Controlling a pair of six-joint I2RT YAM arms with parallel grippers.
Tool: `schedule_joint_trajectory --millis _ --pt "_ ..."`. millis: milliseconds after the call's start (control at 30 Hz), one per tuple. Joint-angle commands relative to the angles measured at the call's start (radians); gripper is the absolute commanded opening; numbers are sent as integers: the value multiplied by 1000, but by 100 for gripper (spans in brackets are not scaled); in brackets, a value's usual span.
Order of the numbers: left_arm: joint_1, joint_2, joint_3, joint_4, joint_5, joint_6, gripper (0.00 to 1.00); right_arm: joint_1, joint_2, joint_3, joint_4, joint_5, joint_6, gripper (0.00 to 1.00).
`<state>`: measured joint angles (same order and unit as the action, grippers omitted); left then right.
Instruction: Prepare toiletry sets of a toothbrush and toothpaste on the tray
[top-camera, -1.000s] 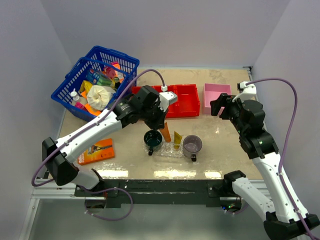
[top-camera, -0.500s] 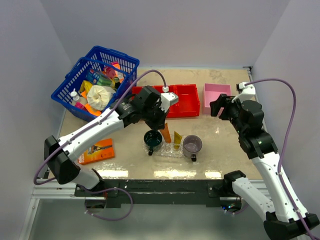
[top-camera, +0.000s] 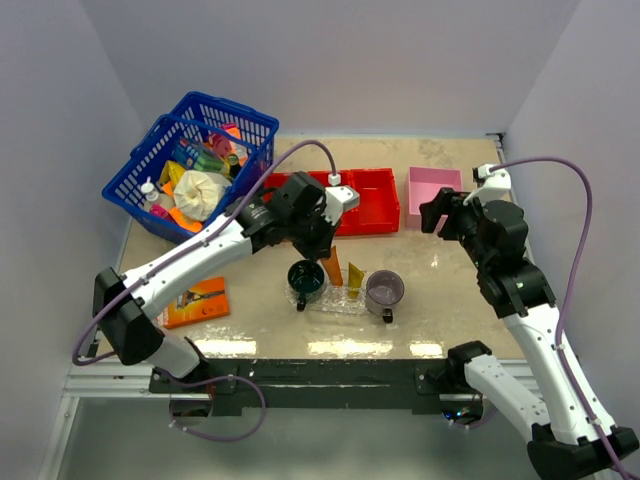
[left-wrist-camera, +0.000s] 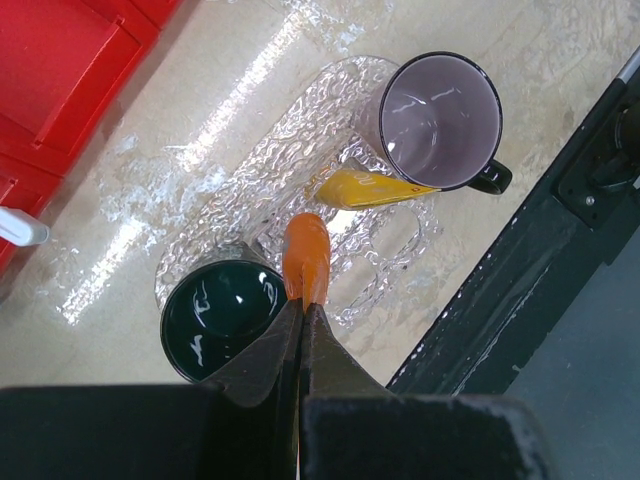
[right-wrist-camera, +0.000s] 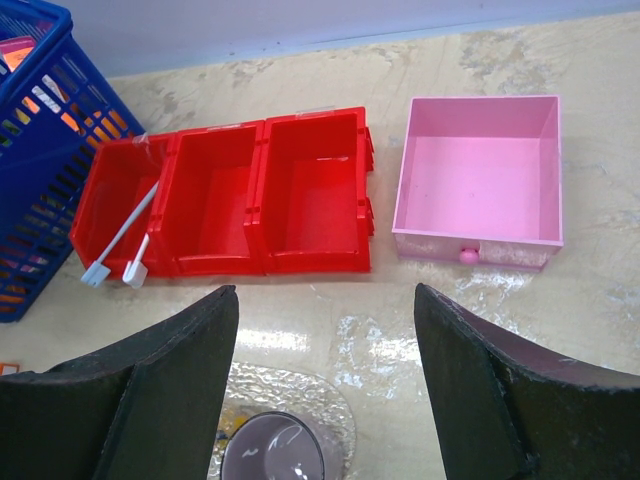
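Observation:
The clear bumpy tray (top-camera: 336, 304) (left-wrist-camera: 290, 140) lies near the front edge with a dark green mug (left-wrist-camera: 218, 318) and a purple mug (left-wrist-camera: 440, 118) on it. Between the mugs a yellow-orange tube (left-wrist-camera: 368, 187) (top-camera: 354, 281) stands upright in the tray. My left gripper (left-wrist-camera: 303, 306) (top-camera: 322, 246) is shut on the flat end of the orange tube (left-wrist-camera: 305, 258) (top-camera: 330, 266), which points down at the tray beside the green mug. Two white toothbrushes (right-wrist-camera: 124, 236) lean in the left compartment of the red bin (right-wrist-camera: 312, 190). High over the table's right side, my right gripper (right-wrist-camera: 325, 296) (top-camera: 441, 212) is open and holds nothing.
A pink square box (right-wrist-camera: 480, 180) (top-camera: 433, 192) sits right of the red bin (top-camera: 376, 200). A blue basket (top-camera: 190, 160) full of items stands at the back left. An orange razor pack (top-camera: 195, 302) lies at the front left.
My left gripper has shifted slightly to the right with the orange tube still in it. The right arm has not moved.

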<state>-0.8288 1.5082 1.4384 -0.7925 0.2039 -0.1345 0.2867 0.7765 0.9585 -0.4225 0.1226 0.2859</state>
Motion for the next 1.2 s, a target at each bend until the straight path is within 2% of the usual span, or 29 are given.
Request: schedule_joint_trajectory --millis 0,667,1167 --pt "-12 -3 51 24 -32 21 0 -4 -6 -3 42 31 -17 74" --pt "-69 24 47 19 -162 59 0 -4 -2 -6 53 31 -19 74" --pt "-121 37 11 21 -196 98 0 -4 -3 -7 54 31 -21 74"
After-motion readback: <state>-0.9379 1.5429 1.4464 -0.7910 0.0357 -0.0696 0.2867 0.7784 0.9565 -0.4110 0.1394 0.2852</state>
